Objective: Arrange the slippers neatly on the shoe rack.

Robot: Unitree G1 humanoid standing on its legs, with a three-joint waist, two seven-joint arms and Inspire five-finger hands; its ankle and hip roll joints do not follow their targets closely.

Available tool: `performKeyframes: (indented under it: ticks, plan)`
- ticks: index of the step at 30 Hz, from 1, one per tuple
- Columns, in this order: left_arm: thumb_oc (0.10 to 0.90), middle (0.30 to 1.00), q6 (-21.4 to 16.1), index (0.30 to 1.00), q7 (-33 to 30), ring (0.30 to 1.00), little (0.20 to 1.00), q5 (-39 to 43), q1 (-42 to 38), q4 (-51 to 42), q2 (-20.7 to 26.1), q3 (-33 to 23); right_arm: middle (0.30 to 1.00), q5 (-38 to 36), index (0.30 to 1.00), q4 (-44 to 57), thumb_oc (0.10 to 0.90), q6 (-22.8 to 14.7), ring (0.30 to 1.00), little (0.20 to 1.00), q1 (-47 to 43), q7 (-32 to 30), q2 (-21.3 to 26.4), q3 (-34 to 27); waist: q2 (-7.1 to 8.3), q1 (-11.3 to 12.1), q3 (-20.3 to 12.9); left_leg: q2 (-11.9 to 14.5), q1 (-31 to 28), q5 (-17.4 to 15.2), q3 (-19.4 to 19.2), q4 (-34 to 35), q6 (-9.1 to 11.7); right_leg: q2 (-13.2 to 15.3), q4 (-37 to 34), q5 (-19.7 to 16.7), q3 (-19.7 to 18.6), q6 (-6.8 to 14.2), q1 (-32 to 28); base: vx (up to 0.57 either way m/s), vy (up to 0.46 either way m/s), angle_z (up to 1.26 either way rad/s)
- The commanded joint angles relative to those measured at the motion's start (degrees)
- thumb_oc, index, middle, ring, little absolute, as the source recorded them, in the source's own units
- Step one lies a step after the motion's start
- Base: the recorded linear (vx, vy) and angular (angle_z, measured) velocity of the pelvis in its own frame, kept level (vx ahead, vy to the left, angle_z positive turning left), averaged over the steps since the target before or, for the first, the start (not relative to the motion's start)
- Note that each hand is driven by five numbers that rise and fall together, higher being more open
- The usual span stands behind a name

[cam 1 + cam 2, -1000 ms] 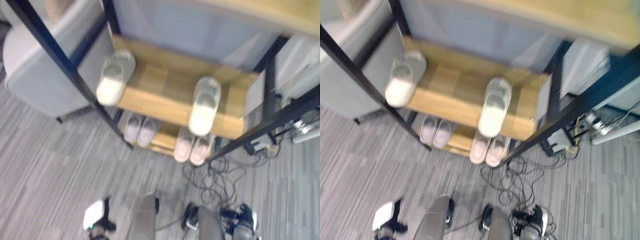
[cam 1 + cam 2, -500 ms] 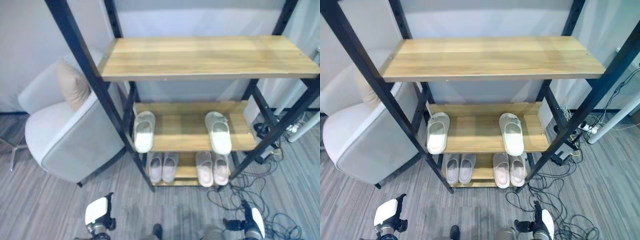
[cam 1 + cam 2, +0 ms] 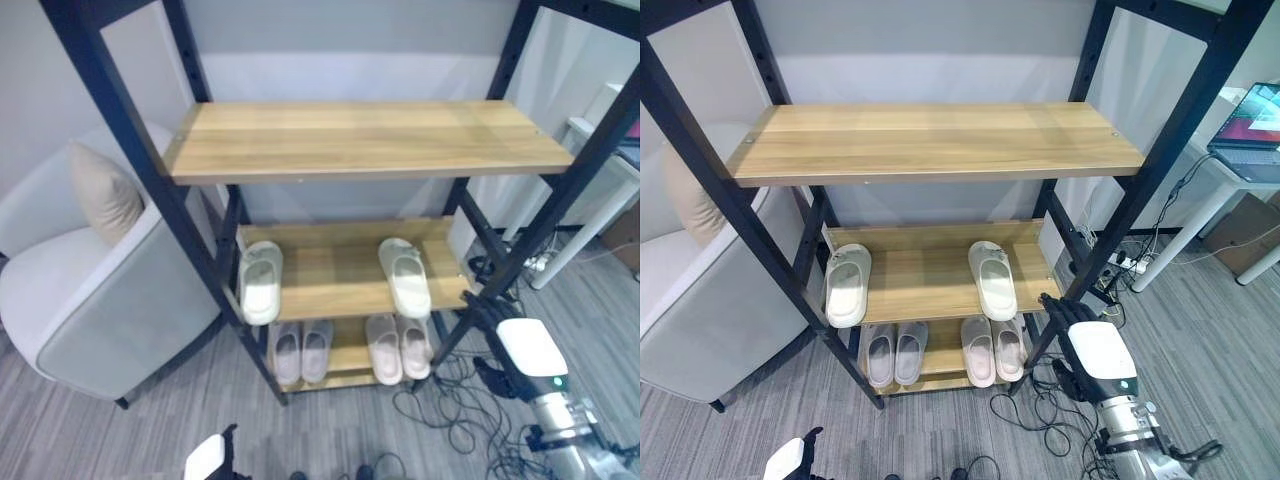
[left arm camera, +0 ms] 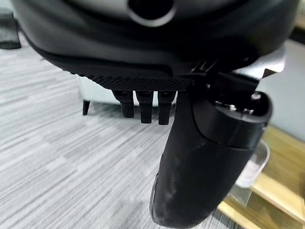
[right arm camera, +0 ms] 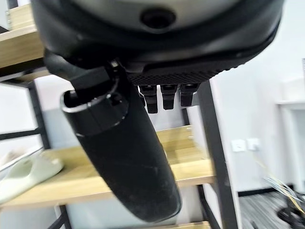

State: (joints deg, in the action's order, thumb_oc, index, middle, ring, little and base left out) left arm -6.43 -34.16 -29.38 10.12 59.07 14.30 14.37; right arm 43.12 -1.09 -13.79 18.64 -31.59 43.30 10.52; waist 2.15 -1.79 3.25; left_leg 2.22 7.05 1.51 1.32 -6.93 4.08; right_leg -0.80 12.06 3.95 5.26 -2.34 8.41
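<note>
The shoe rack (image 3: pixel 360 138) has a black frame and wooden shelves. On its middle shelf two white slippers lie far apart, one at the left end (image 3: pixel 261 282) and one toward the right (image 3: pixel 404 277), toes to the back. On the bottom shelf sit a grey pair (image 3: pixel 302 351) and a pink pair (image 3: pixel 398 346). My right hand (image 3: pixel 1100 350) is raised beside the rack's right front post, open and holding nothing, its fingers (image 5: pixel 164 95) straight. My left hand (image 3: pixel 207 458) hangs low near the floor, open, with its thumb (image 4: pixel 205 157) free.
A grey armchair (image 3: pixel 90 290) with a beige cushion (image 3: pixel 100 190) stands close against the rack's left side. Loose cables (image 3: pixel 450 420) cover the floor at the rack's right foot. A white desk with a laptop (image 3: pixel 1255 115) stands at the far right.
The camera has tilted up, bringing the whole rack into view. My right hand has risen from near the floor to beside the right front post. The slippers lie as before.
</note>
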Motion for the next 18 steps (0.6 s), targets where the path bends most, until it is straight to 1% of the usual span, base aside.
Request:
performKeyframes:
  ticks: [1, 2, 3, 4, 5, 6, 7, 8, 9, 10, 12, 14, 16, 17, 18]
  plan:
    - [0.800, 0.900, -1.3, 0.900, -2.0, 0.900, 0.900, 4.1, -5.2, -1.0, 1.2, -0.6, 0.900, -1.3, 0.900, 6.6, 0.800, -2.5, 0.900, 0.900, -6.1, -1.0, -0.2, 0.2, 1.12, 1.3, 4.1, 0.4, 2.2, -1.0, 1.1, -15.8, -0.9, 3.8, -5.5, 1.3, -2.7, 5.1, -7.3, -0.07, -0.058, 0.52]
    - [0.800, 0.900, -1.3, 0.900, -2.0, 0.900, 0.900, 4.1, -5.2, -1.0, 1.2, -0.7, 0.900, -1.3, 0.900, 6.5, 0.800, -2.5, 0.900, 0.900, -6.4, -1.0, -0.2, 0.4, 1.08, 1.2, 4.1, 0.5, 2.5, -1.2, 1.1, -16.2, -0.9, 3.7, -5.5, 1.3, -2.7, 5.1, -7.2, -0.05, -0.073, 0.24]
    - [0.800, 0.900, -1.4, 0.900, -1.9, 0.900, 0.900, 4.8, -5.1, -0.8, 0.9, -0.6, 0.900, -2.5, 0.900, 6.3, 0.800, -2.6, 0.900, 0.900, -7.6, -0.2, -0.2, 1.1, 1.51, 1.5, 4.1, 0.8, 3.5, -1.9, 1.3, -16.4, -1.2, 3.8, -6.0, 1.4, -2.8, 5.3, -7.6, 0.03, -0.003, -0.06]
    - [0.800, 0.900, -1.4, 0.900, -1.9, 0.900, 0.900, 5.1, -5.1, -0.3, 0.7, -0.6, 0.900, -3.4, 0.900, 6.2, 0.800, -2.7, 0.900, 0.900, -9.0, 0.4, -0.1, 1.9, 1.65, 1.8, 4.0, 1.1, 4.1, -2.8, 1.3, -14.3, -1.3, 3.8, -6.7, 1.4, -3.0, 5.7, -8.0, 0.07, 0.008, -0.10]
    - [0.800, 0.900, -1.3, 0.900, -1.3, 0.900, 0.900, 5.5, -5.1, 0.9, 0.2, -0.6, 0.900, -4.4, 0.900, 5.4, 0.800, -2.7, 0.900, 0.900, -10.5, 1.0, 0.2, 3.2, 1.95, 2.4, 3.6, 1.6, 4.2, -3.6, 1.3, -10.9, -1.4, 3.9, -7.5, 1.4, -3.0, 6.0, -8.5, 0.13, 0.054, -0.11]
    - [0.800, 0.900, -1.3, 0.900, -0.3, 0.900, 0.900, 5.7, -5.0, 2.3, -0.2, -0.7, 0.900, -4.3, 0.900, 4.5, 0.800, -2.6, 0.900, 0.900, -12.6, 1.4, 1.6, 4.5, 1.86, 3.0, 3.3, 1.7, 2.7, -3.3, 1.6, -5.4, -1.5, 3.7, -7.9, 1.4, -3.0, 6.2, -8.9, 0.18, 0.108, -0.04]
    - [0.800, 0.900, -0.6, 0.900, -0.1, 0.900, 0.900, 5.7, -4.5, 5.0, -0.9, -1.0, 0.900, -5.2, 0.900, 2.4, 0.800, -2.4, 0.900, 0.900, -15.1, 2.7, 2.1, 5.2, 1.77, 3.9, 2.4, 1.2, 0.1, -2.8, 4.5, 0.7, -1.6, 3.2, -8.0, 1.8, -3.5, 6.5, -9.4, 0.18, 0.132, -0.13]
    - [0.800, 0.900, -0.2, 0.900, -0.2, 0.900, 0.900, 5.6, -4.8, 6.4, -1.1, -1.0, 0.900, -5.8, 0.900, 2.2, 0.800, -2.1, 0.900, 0.900, -16.0, 3.0, 2.4, 4.9, 1.68, 3.7, 1.7, 0.9, -1.5, -2.4, 5.1, 3.0, -1.7, 3.2, -8.2, 1.7, -3.4, 6.7, -9.6, 0.12, 0.101, -0.21]
    - [0.800, 0.900, -0.2, 0.900, -0.2, 0.900, 0.900, 5.6, -4.8, 6.5, -1.2, -1.0, 0.900, -5.9, 0.900, 2.2, 0.800, -2.0, 0.900, 0.900, -16.1, 3.1, 2.5, 4.9, 1.65, 3.7, 1.8, 0.9, -1.8, -2.2, 5.1, 3.4, -1.7, 3.2, -8.3, 1.7, -3.4, 6.7, -9.7, 0.15, 0.110, -0.25]
    - [0.800, 0.900, 0.6, 0.900, 0.6, 0.900, 0.900, 6.0, -4.5, 7.6, -1.5, -1.7, 0.900, -7.5, 0.900, 2.9, 0.800, -1.7, 0.900, 0.900, -15.9, 3.1, 2.2, 3.6, 1.89, 3.3, 0.2, 0.1, -4.3, -2.1, 4.9, 5.9, -2.1, 3.8, -8.5, 0.8, -3.7, 7.2, -10.2, 0.16, 0.113, -0.13]
    - [0.800, 0.900, 0.7, 0.900, 0.4, 0.900, 0.900, 6.4, -4.4, 8.1, -1.6, -2.1, 0.900, -7.3, 0.900, 3.8, 0.800, -1.2, 0.900, 0.900, -16.1, 3.0, 2.8, 2.7, 1.98, 3.4, -0.3, -0.1, -5.6, -1.9, 4.7, 7.5, -2.4, 4.0, -8.9, 0.4, -4.0, 7.5, -10.7, 0.13, 0.097, -0.02]
    - [0.800, 0.900, 0.8, 0.900, 0.2, 0.900, 0.900, 9.2, -4.8, 8.3, -1.0, -4.5, 0.900, -7.1, 0.900, 3.8, 0.800, 1.0, 0.900, 0.900, -17.8, 3.4, 5.0, 1.4, 2.29, 3.8, -1.4, -0.3, -7.8, -1.7, 3.9, 9.7, -2.9, 4.7, -9.8, -0.4, -4.6, 8.1, -11.5, 0.12, 0.094, -0.07]
    - [0.800, 0.900, 0.7, 0.900, 0.1, 0.900, 0.900, 10.1, -4.8, 8.4, -0.9, -5.3, 0.900, -7.3, 0.900, 3.4, 0.800, 1.5, 0.900, 0.900, -18.3, 3.7, 5.6, 1.2, 2.40, 4.0, -1.6, -0.5, -8.3, -1.7, 3.9, 10.1, -3.1, 4.8, -10.2, -0.6, -4.6, 8.2, -11.8, 0.09, 0.061, -0.13]
    - [0.800, 0.900, 0.8, 0.900, 0.0, 0.900, 0.900, 11.9, -5.0, 8.3, -0.5, -6.3, 0.900, -9.5, 0.900, 1.5, 0.800, 2.2, 0.900, 0.900, -19.0, 4.5, 5.5, 0.5, 2.64, 4.4, -2.3, -0.6, -9.3, -1.7, 3.8, 11.2, -3.3, 5.1, -11.1, -0.7, -4.4, 8.3, -12.5, 0.07, 0.033, -0.07]
    - [0.800, 0.900, 0.8, 0.900, 0.0, 0.900, 0.900, 11.9, -5.0, 8.3, -0.5, -6.3, 0.900, -9.6, 0.900, 1.5, 0.800, 2.3, 0.900, 0.900, -19.0, 4.6, 5.5, 0.5, 2.66, 4.4, -2.3, -0.6, -9.4, -1.7, 3.8, 11.2, -3.4, 5.1, -11.2, -0.8, -4.5, 8.3, -12.6, 0.11, 0.055, 0.02]
